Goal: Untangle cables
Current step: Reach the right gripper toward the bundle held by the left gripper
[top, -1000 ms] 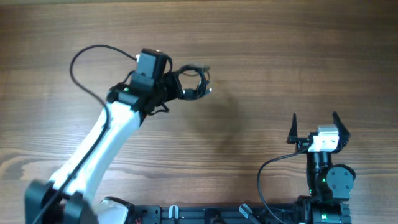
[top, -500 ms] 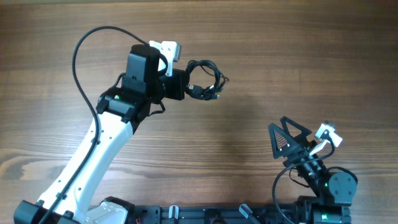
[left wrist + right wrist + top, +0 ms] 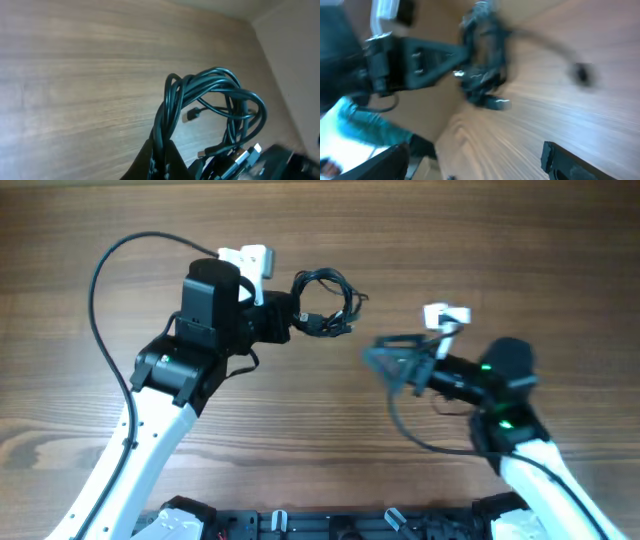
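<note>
1. The left gripper (image 3: 295, 323) is clenched on the cables (image 3: 328, 298), pinching the bundle at its left edge, above the middle of the wooden table (image 3: 500, 240).
2. The cables form one small bundle of thin black loops, wound over each other and sticking out to the right of the fingertips.
3. In the left wrist view, the dark fingers (image 3: 155, 160) close on several strands of the cables (image 3: 215, 110) at the bottom of the frame. The loops fan up and to the right over the table (image 3: 75, 75).
4. Two small plug tips show in that view: one (image 3: 190, 116) inside the loops and a pale one (image 3: 255, 148) at the lower right of the bundle.
5. The lowest loops do not touch the wood.
6. The right gripper (image 3: 385, 365) is blurred in the overhead view. It lies to the right of the bundle and a little nearer the robot's base, pointing left towards it and apart from it.
7. The right wrist view shows its fingers (image 3: 385, 160) spread wide with nothing between them, so the jaws are released. The cables (image 3: 482, 75) lie ahead of them, in the other gripper's grasp.
8. A thicker black arm cable (image 3: 100, 270) arcs over the left arm.
</note>
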`<state>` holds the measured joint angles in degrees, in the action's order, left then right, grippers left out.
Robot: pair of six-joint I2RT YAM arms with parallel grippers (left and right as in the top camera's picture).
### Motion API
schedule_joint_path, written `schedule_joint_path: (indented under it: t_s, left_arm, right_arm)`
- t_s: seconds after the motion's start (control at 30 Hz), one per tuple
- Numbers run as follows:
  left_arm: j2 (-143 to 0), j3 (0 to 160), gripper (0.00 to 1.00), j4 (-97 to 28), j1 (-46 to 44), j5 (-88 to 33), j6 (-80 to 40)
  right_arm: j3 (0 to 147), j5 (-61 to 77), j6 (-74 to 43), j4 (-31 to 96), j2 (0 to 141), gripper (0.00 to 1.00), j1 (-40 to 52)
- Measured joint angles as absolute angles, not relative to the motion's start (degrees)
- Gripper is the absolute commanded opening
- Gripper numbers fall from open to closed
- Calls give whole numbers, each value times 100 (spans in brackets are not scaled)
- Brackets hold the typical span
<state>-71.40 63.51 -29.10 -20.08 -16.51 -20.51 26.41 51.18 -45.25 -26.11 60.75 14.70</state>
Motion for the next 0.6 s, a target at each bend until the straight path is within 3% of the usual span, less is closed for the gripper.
schedule_joint_path:
  t_s: [0.1,0.23,0.3,0.6]
  left_arm:
    - [-7140,6353,4,-3177,-2008,-1376,-3111]
    - [-7140,6351,4,-3433,-2038,-1306,-3935]
    - [-7140,6351,4,-3435,-2191,-1258,-4101]
    - [-7140,6351,4,-3138,-3197,-945,-4095]
  right_arm:
    - [2663,4108,-5461,-3505,6967,78,2408]
    - [2652,2858,-6493,-4641,7736,52,3044]
    - [2652,2504,-6709,-4683,7876,33,3162]
    - [2652,1361,-6934,-4241,7894,29,3168]
